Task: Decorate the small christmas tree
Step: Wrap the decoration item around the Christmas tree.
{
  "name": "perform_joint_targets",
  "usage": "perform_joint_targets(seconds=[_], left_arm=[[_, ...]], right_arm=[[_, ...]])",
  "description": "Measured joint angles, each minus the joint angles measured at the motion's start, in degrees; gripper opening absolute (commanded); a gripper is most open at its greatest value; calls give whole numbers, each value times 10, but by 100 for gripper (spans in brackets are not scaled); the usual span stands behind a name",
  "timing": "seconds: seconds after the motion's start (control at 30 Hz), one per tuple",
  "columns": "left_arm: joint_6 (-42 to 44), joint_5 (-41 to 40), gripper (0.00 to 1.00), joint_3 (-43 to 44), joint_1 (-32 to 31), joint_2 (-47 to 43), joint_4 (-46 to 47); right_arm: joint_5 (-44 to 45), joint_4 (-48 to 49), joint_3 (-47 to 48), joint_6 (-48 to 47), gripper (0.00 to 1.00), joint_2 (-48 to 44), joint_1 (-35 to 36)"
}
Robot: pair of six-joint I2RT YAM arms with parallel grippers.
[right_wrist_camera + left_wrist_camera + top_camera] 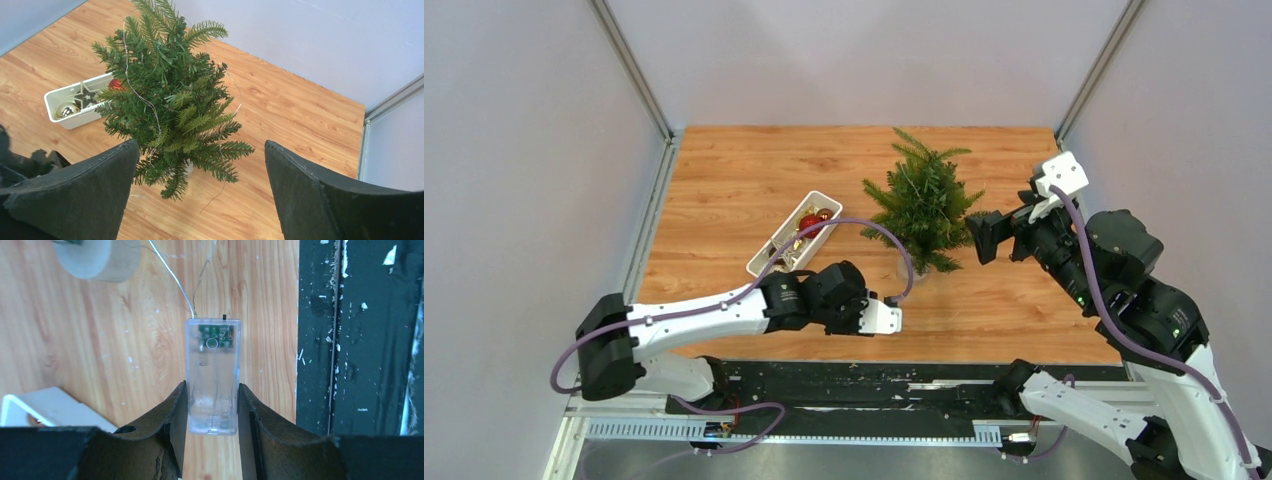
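My left jaws are clamped on the clear battery box, one against each long side, low over the counter near its front edge. The box's thin wire runs off toward the small christmas tree. The tree stands upright mid-counter with a strand draped through its branches. My right jaws are spread wide beside the tree's right flank, holding nothing. I reckon this is the light-string step. Next I set the box down by the trunk without tugging the wire, then it's over to the white tray for baubles.
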Motion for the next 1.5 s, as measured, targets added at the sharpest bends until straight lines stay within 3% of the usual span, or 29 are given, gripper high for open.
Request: perform_joint_targets(seconds=[0.5,0.8,1.3,1.5], left_arm=[[37,76,0,167,0,-147,-207],[43,76,0,234,0,-163,-265],[84,-144,0,235,47,-234,-273],[99,-207,0,223,79,-250,-260]], right_arm=[[-4,2,0,0,100,12,0],[-4,2,0,1,100,12,0],[-13,5,0,3,100,17,0],[-82,17,12,21,100,34,0]])
